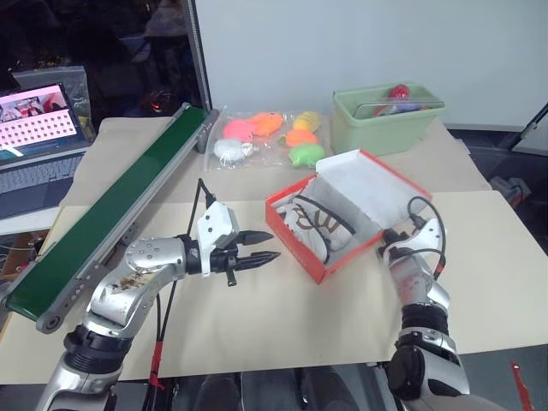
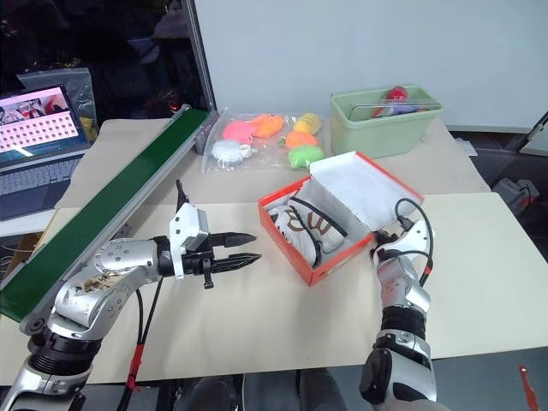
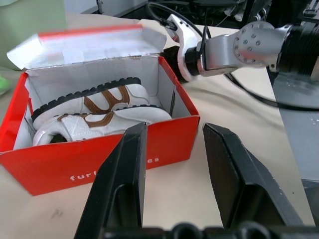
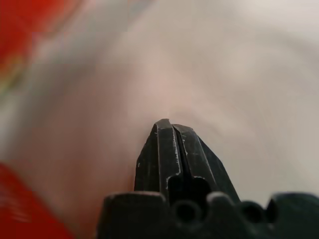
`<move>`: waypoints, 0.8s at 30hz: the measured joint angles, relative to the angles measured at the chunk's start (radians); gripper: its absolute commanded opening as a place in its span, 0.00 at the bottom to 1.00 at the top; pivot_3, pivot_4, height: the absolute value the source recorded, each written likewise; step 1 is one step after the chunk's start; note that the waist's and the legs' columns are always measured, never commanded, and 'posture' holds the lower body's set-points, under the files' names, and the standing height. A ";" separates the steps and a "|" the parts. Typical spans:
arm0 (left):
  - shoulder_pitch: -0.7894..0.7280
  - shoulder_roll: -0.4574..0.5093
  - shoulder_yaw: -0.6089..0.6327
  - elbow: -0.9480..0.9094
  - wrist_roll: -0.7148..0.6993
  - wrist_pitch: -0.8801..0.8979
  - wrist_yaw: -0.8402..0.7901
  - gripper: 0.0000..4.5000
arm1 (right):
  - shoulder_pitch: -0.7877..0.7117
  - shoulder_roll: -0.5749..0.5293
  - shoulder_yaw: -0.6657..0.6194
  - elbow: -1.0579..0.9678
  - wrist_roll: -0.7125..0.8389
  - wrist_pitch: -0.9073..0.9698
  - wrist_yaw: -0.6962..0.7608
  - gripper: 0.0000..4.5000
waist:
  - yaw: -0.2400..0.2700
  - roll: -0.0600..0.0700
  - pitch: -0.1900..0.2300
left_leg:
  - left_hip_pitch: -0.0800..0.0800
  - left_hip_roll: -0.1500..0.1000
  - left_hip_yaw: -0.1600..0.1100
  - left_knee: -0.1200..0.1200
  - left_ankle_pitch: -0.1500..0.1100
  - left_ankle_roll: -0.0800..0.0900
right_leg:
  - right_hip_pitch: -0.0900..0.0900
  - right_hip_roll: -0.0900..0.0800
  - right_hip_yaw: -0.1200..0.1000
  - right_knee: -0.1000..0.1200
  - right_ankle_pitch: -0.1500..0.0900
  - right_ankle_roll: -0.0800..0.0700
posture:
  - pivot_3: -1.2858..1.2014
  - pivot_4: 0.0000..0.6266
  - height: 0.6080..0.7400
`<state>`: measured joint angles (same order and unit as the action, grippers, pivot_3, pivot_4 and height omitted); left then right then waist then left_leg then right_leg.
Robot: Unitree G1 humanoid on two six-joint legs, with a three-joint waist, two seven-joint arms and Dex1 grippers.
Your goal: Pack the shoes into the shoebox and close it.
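Beige tabletop point(image 1: 282, 321): both shoes point(image 3: 94, 112) already lie in the shoebox point(image 1: 295, 248), lid point(image 1: 368, 184) still up on its far-right side, right gripper point(image 4: 172, 130) pinched shut and empty right beside that lid, nearer than the part-open, empty left gripper point(image 1: 264, 246).

Both arms are silver metal with round screw heads and black joint rings, each wrist carrying a white camera housing looped with black cable, a red strap hanging under the left arm point(image 1: 137, 287), and each gripper point(image 1: 257, 247) ends in two tapered black fingers point(image 3: 124, 184).
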<state>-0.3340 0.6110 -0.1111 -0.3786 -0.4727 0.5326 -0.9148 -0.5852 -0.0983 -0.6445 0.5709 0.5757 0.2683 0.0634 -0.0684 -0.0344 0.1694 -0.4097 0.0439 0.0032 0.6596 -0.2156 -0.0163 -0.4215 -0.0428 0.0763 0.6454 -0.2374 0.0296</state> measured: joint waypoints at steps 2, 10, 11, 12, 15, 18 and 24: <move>0.000 0.004 0.002 0.000 0.000 0.003 0.000 0.42 | 0.001 0.010 -0.012 -0.014 0.047 -0.026 0.062 0.01 | 0.000 0.002 0.001 | 0.000 0.000 0.000 0.000 0.000 0.000 | -0.001 0.000 0.000 0.000 0.000 0.000 | 0.52 0.24 0.92; 0.001 0.015 0.005 -0.005 -0.001 0.015 0.002 0.42 | 0.121 -0.169 0.288 -0.305 -0.166 -0.078 0.240 0.01 | 0.002 0.005 0.003 | -0.001 -0.001 0.000 0.000 0.000 0.000 | -0.002 0.000 0.000 0.000 0.000 0.000 | 0.52 0.24 0.92; 0.001 0.016 0.006 -0.005 -0.001 0.016 0.002 0.42 | 0.150 -0.219 0.367 -0.350 -0.243 -0.087 0.268 0.01 | 0.002 0.005 0.003 | -0.001 0.000 0.000 0.000 0.000 0.000 | -0.002 0.000 0.000 0.000 -0.001 0.001 | 0.52 0.24 0.92; -0.002 0.015 0.005 -0.007 -0.002 0.017 0.003 0.42 | 0.209 -0.365 0.523 -0.432 -0.409 -0.133 0.336 0.01 | 0.006 0.007 0.003 | -0.003 -0.002 0.000 0.000 0.000 0.000 | -0.003 -0.001 0.000 0.000 -0.001 0.002 | 0.52 0.24 0.92; 0.002 0.023 0.012 -0.006 -0.001 0.018 0.005 0.42 | 0.270 -0.582 0.721 -0.545 -0.668 -0.217 0.463 0.01 | 0.011 0.007 0.002 | -0.001 -0.002 0.000 0.000 0.000 0.000 | -0.001 -0.001 -0.001 0.000 -0.004 0.005 | 0.52 0.24 0.92; 0.002 0.022 0.012 -0.007 -0.002 0.018 0.009 0.42 | 0.259 -0.576 0.735 -0.555 -0.662 -0.192 0.511 0.01 | 0.007 0.006 0.003 | 0.000 -0.001 0.000 0.000 0.000 0.000 | -0.001 -0.001 0.001 0.001 -0.003 0.005 | 0.52 0.24 0.92; 0.005 0.017 0.010 -0.009 -0.002 0.018 0.020 0.42 | 0.064 -0.446 0.731 -0.628 -0.552 -0.034 0.547 0.01 | 0.001 0.006 0.003 | 0.001 -0.001 0.000 0.001 0.000 0.000 | -0.001 0.000 0.001 0.002 -0.001 0.000 | 0.52 0.24 0.92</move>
<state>-0.3289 0.6282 -0.1014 -0.3879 -0.4743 0.5501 -0.8949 -0.5211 -0.5445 0.0868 -0.0571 0.0236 0.2344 0.6101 -0.0671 -0.0286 0.1719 -0.4084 0.0430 0.0030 0.6603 -0.2156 -0.0164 -0.4221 -0.0428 0.0772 0.6473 -0.2379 0.0300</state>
